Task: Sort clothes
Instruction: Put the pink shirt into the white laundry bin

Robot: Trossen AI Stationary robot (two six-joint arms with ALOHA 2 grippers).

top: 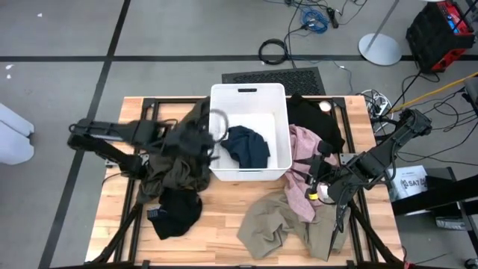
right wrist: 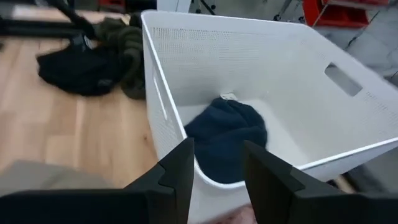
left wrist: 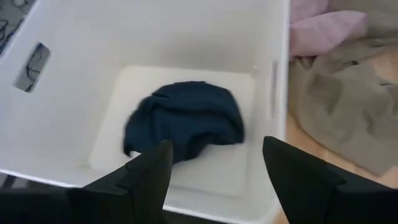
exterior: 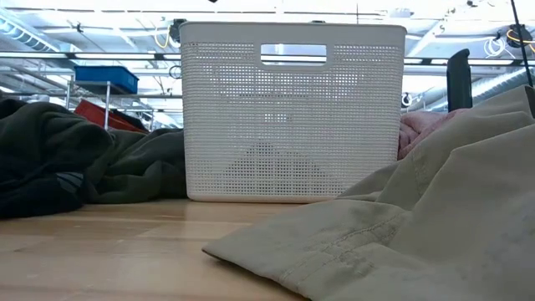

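Note:
A navy garment (top: pixel 247 146) lies crumpled on the floor of the white bin (top: pixel 278 97). My left gripper (left wrist: pixel 214 168) is open and empty above the bin's left wall (top: pixel 211 142), looking down on the navy garment (left wrist: pixel 186 118). The dark olive garment (top: pixel 175 168) is heaped against the bin's left side, with a black one (top: pixel 176 213) on the table in front of it. Right of the bin lie a pale pink garment (top: pixel 302 168), a khaki one (top: pixel 280 224) and another black one (top: pixel 317 119). My right gripper (right wrist: pixel 217 165) hovers open over the pink garment.
The bin stands at the table's far middle, its handle cut-out (exterior: pixel 292 53) facing the near side. The khaki garment (exterior: pixel 418 226) spreads over the near right of the wooden table (top: pixel 224 202). Bare wood shows in front of the bin.

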